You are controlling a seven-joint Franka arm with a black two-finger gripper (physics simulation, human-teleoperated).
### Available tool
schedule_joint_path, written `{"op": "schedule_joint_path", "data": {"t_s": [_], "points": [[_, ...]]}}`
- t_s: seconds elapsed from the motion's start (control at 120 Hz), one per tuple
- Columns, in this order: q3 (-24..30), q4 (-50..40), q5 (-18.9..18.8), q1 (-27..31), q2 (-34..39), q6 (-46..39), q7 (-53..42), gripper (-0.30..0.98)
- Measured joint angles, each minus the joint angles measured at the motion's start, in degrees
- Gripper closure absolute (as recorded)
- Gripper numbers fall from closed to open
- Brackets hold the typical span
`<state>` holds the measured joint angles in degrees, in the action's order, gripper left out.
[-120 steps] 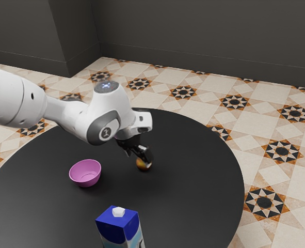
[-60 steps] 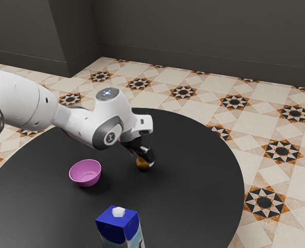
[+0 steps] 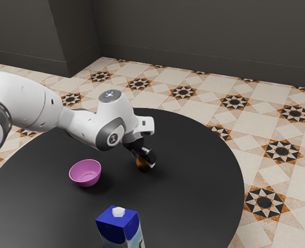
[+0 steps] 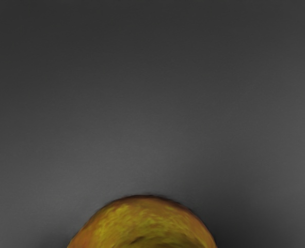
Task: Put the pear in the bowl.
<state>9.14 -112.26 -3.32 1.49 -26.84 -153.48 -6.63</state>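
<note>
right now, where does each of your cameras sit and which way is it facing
Exterior view: off to my arm's side, angled down across the table toward the wall; my arm enters from the exterior view's left, gripper at the pear.
Wrist view: on my hand, looking down at the pear and table.
Shared: the pear and the black table, seen from the side and from close above.

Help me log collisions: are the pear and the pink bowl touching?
Apart. The exterior view shows a clear stretch of black tabletop between the pear and the bowl.
</note>
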Motion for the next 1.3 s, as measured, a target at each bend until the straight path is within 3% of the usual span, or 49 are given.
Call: {"op": "schedule_joint_path", "data": {"t_s": [0.4,0.725,1.0,1.3], "points": [[-0.09,0.89,0.42,0.00,-1.72,-0.29,-0.48,0.01],[-0.09,1.06,1.07,0.00,-1.88,-0.46,-0.61,0.30],[-0.11,0.87,0.72,-0.06,-0.80,-0.31,-0.18,0.41],[-2.56,-7.14,0.13,-0.02,11.25,1.99,0.69,0.42]]}}
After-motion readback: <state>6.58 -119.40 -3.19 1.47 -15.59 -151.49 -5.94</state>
